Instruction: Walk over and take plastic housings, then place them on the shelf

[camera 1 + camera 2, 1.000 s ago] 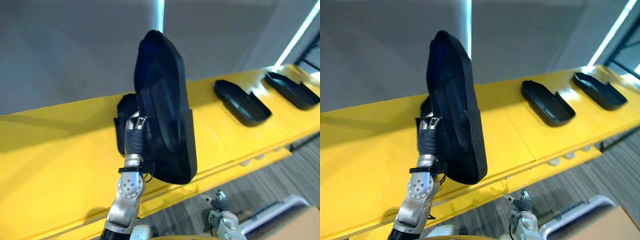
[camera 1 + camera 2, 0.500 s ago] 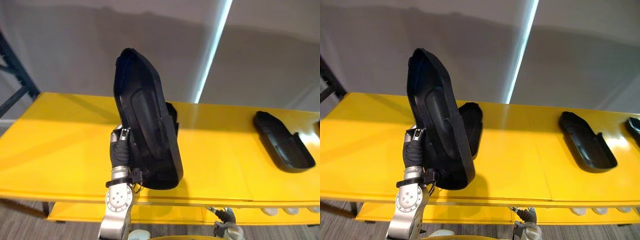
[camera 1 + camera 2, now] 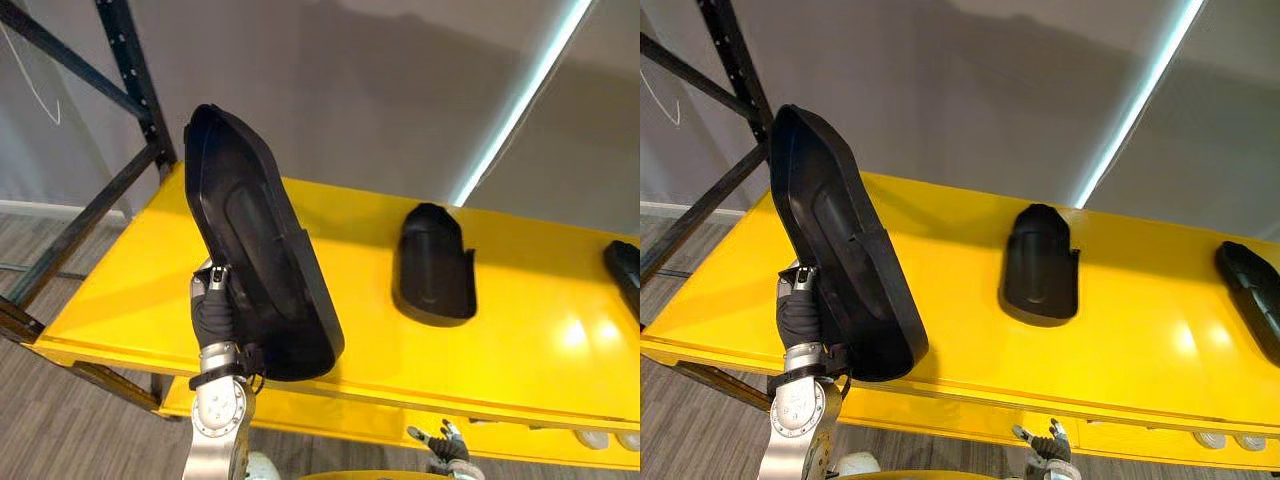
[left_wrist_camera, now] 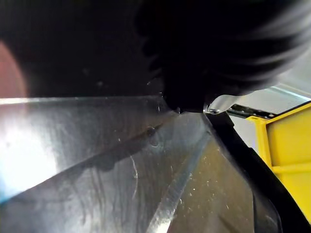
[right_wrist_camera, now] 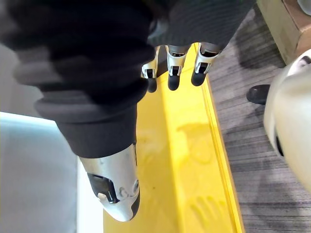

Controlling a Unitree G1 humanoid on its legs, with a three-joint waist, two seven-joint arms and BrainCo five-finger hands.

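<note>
Left hand [image 3: 213,300] is raised in front of the shelf's left part, with its dark thumb at the left rim of the held housing [image 3: 255,270]. Its thumb and fingers are pinching the housing's rim. The held housing is large, black and up on end, its top tilted to the left and its hollow side facing me. Its lower end is over the front edge of the yellow shelf [image 3: 540,340].

Right hand [image 5: 177,68] hangs low by the shelf's front edge, fingers straight, relaxed and empty, with carpet [image 5: 252,160] below.

A second housing [image 3: 435,268] lies flat on the shelf, right of the held one and apart from it. A third housing [image 3: 1252,300] lies at the shelf's far right, cut off by the frame edge. A dark rack post [image 3: 130,70] with a diagonal brace stands at the shelf's left end, and a grey wall [image 3: 350,90] is behind.
</note>
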